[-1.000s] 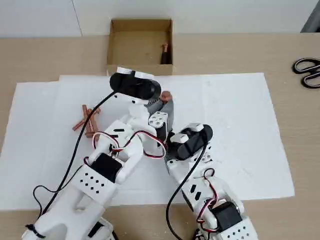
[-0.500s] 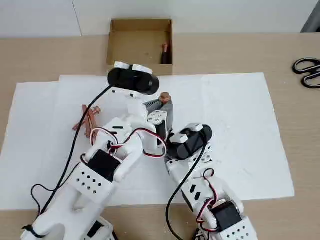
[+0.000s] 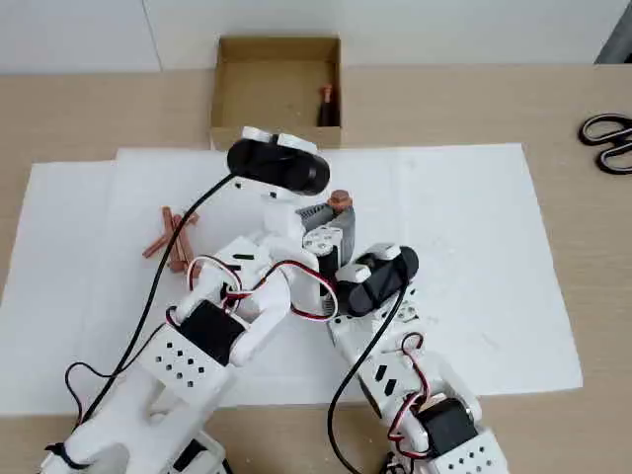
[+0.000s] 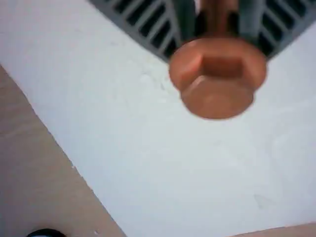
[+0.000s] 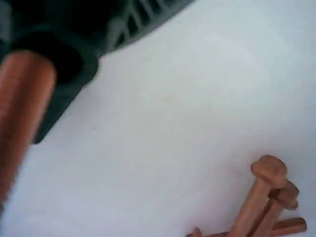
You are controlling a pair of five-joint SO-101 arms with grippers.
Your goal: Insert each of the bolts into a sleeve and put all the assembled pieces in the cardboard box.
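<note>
cardboard box (image 3: 276,43): square, open-topped, brown board walls; it stands on the wooden table (image 3: 79,109) and touches the far edge of the white paper sheet (image 3: 474,227).
piece in box (image 3: 324,104): a short copper-coloured rod with a dark lower part, lying along the box wall nearest the scissors (image 3: 607,141).
left gripper (image 3: 336,209): over the paper, near the box on the arms' side. Its grey ribbed fingers (image 4: 143,15) pinch a bolt just under the head.
bolt (image 4: 217,79): smooth copper metal with a hexagonal head on a round flange. In the high view the head (image 3: 341,199) stands above the fingers, apart from the box.
right gripper (image 5: 59,59): a dark rounded part sits against a smooth copper cylinder (image 5: 22,113); I cannot tell whether it grips it.
loose bolts (image 3: 173,237): a small crossed heap of copper bolts on the paper, well apart from the box, with rounded heads showing in the right wrist view (image 5: 261,202).
</note>
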